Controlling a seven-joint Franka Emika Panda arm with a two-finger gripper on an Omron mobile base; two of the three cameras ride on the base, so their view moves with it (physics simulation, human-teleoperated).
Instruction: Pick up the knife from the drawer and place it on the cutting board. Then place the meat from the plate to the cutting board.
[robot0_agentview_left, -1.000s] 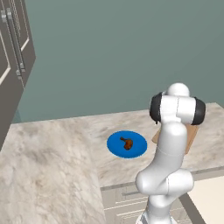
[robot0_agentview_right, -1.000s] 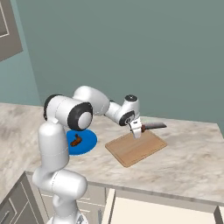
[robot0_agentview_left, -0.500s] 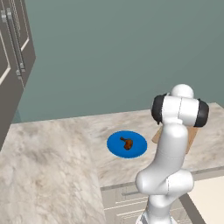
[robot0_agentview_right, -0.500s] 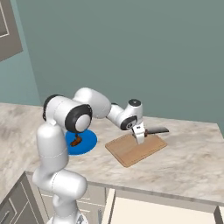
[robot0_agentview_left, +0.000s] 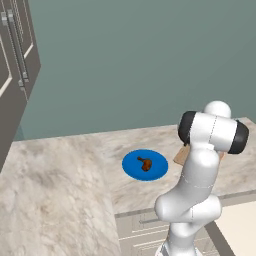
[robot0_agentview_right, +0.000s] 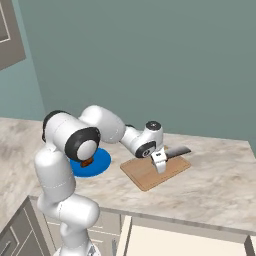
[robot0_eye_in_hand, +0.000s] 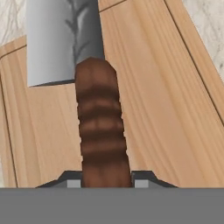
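Left base view first — not much going on here compared with a second ago: the meat (robot0_agentview_left: 145, 163) sits on the blue plate (robot0_agentview_left: 131, 165) same as before, and the arm's own bulk hides most of the cutting board (robot0_agentview_left: 180, 155).

Right base view is where the change shows. The gripper (robot0_agentview_right: 160, 165) has dropped noticeably lower over the board (robot0_agentview_right: 150, 175), and the knife (robot0_agentview_right: 172, 152) went down with it, its blade now sticking out just above the far right corner of the wood. I can't tell if it's touching yet.

Hand view — the two fingertips (robot0_eye_in_hand: 73, 180) are closed tight on the knife's brown handle (robot0_eye_in_hand: 101, 131), blade (robot0_eye_in_hand: 52, 39) pointing away over wood grain. So the knife leg looks nearly done: let go, then head for the meat.
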